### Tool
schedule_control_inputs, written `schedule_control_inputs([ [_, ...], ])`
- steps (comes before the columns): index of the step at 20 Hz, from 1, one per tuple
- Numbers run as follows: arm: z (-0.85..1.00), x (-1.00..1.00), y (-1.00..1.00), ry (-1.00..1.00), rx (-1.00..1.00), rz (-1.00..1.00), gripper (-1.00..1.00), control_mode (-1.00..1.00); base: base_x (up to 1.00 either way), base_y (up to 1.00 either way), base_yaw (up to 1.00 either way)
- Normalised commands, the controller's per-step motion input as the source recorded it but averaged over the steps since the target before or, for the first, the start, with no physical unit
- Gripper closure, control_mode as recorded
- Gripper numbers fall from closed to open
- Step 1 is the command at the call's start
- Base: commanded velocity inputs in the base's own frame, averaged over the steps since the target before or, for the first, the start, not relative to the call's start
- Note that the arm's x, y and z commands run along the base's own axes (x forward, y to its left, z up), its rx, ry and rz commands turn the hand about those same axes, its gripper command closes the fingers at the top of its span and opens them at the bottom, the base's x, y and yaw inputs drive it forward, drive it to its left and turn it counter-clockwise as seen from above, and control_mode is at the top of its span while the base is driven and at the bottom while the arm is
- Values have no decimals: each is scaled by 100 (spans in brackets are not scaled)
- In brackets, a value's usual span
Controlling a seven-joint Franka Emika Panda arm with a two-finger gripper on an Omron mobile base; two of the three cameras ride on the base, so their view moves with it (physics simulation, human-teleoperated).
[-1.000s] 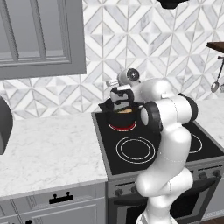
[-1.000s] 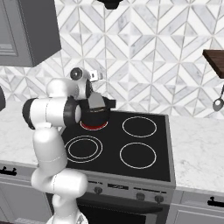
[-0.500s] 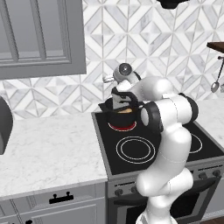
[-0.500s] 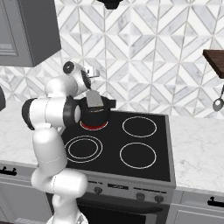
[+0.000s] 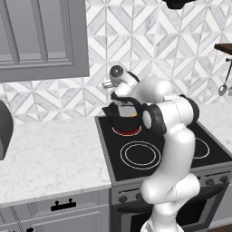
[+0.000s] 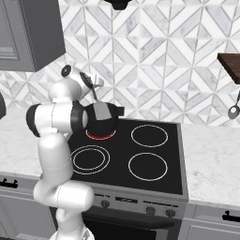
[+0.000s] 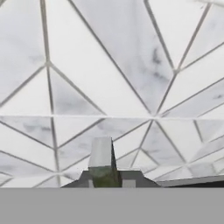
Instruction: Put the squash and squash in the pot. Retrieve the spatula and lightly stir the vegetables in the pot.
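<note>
The arm has rotated the gripper (image 6: 95, 92) upward above the pot (image 6: 102, 123), jaws still clamped on the spatula (image 6: 99, 110) whose blade rests in the pot with the squash (image 5: 129, 115), indicating the stirring stroke continues.

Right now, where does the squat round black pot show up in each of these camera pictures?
Left base view: the pot sits at centre, on the stove's back-left burner, partly behind the white arm.
Right base view: left of centre, beside the arm's elbow.
Hand view: the camera faces the white diamond-tiled wall.
Shared landmark: the red-glowing burner ring under the pot.
</note>
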Motion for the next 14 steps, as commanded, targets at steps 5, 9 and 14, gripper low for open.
schedule_control_inputs([
  [5,-53,31,-26,0,5,-1,100,-100,0,0,0],
  [9,-54,2,-41,0,27,0,100,-100,0,0,0],
  [14,-45,-12,-45,0,37,0,100,-100,0,0,0],
])
